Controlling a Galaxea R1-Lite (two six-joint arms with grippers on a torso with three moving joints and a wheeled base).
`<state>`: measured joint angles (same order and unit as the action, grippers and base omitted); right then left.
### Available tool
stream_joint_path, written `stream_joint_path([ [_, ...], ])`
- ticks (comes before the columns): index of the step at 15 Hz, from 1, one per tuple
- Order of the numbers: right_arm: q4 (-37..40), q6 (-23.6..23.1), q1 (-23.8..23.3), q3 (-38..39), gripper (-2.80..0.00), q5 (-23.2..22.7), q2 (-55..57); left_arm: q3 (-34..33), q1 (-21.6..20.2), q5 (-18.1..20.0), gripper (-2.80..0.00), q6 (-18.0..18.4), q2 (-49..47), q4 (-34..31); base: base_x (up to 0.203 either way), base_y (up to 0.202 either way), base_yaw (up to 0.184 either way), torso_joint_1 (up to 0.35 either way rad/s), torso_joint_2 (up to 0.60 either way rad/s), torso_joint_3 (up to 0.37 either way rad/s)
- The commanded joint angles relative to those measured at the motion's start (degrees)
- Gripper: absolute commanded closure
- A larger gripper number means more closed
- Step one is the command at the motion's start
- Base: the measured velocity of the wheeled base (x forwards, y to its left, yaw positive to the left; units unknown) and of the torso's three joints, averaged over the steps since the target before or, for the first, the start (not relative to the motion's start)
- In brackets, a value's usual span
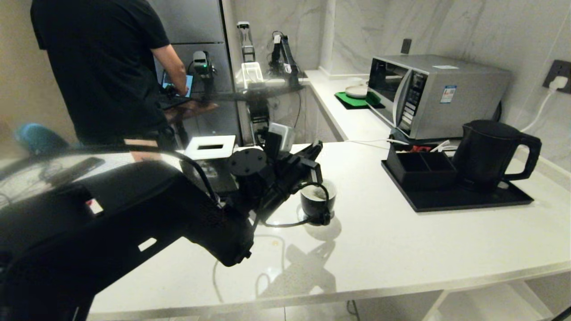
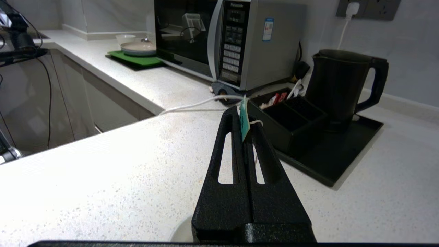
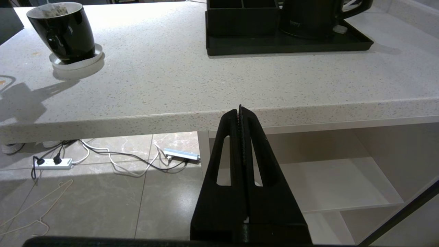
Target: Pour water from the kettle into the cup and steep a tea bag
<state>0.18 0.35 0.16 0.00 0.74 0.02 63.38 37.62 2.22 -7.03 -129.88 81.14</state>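
R end effector (image 3: 240, 113) closed, above counter height; cup (image 3: 63, 32) on coaster (image 3: 77, 63).

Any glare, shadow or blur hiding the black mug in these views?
Head view: left arm covers part of the glossy black mug; sharp arm shadow on the white speckled counter. Right wrist view: mug clear, shadow beside it. Left wrist view: mug absent, counter glare.
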Motion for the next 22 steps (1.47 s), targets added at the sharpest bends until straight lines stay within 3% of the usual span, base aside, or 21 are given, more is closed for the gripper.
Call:
stream_joint_path([
  [1,0.0,0.0,0.0,0.0,0.0,0.0,0.0,-0.3,0.1,0.0,0.0,-0.1,-1.5,0.6,0.0,0.0,0.0,0.0,0.0,0.0],
  [13,0.0,0.0,0.0,0.0,0.0,0.0,0.0,-2.7,0.6,-0.2,0.0,-0.1,-6.9,3.8,0.0,0.0,0.0,0.0,0.0,0.0],
  [22,0.0,0.0,0.0,0.0,0.0,0.0,0.0,-2.6,1.0,-0.2,0.0,-0.1,-5.7,3.8,0.0,0.0,0.0,0.0,0.0,0.0],
])
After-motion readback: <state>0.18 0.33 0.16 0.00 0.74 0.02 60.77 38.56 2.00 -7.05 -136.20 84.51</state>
